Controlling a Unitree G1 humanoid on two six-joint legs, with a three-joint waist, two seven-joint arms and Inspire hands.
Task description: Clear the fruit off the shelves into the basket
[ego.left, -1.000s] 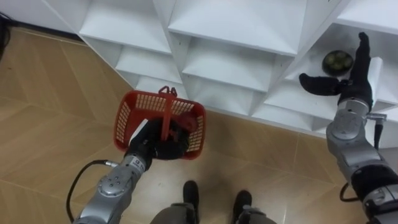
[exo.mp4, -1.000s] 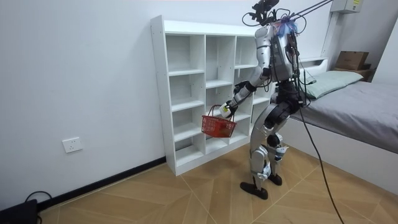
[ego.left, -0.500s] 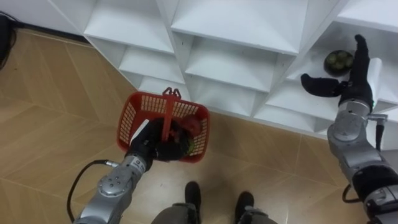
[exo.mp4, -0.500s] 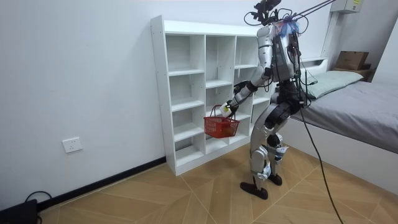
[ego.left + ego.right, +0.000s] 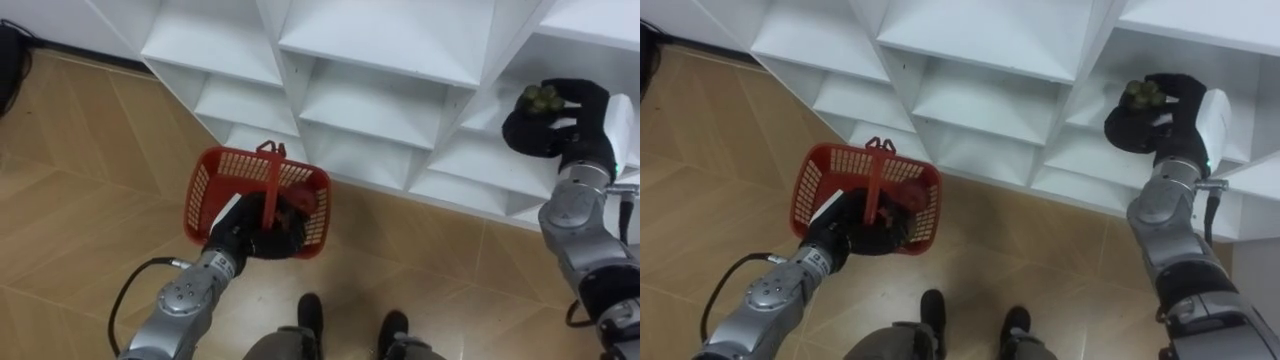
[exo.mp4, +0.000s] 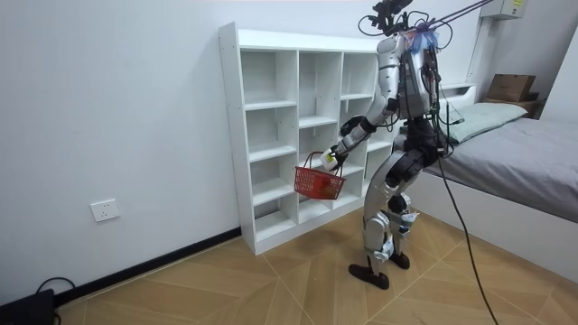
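We are clenching our right hand (image 5: 565, 130) round the bunch of green grapes (image 5: 543, 95) at the white shelf (image 5: 462, 158). Our left hand (image 5: 243, 236) is gripping the red plastic basket (image 5: 201, 190), which is hanging at eight o'clock from the grapes.

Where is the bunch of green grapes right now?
On the right of the left eye view, the green grapes are gripped in the right hand, in front of a compartment of the white shelf unit.

Before closet (image 5: 380, 60): basket (image 5: 200, 190) left, grapes (image 5: 543, 95) right
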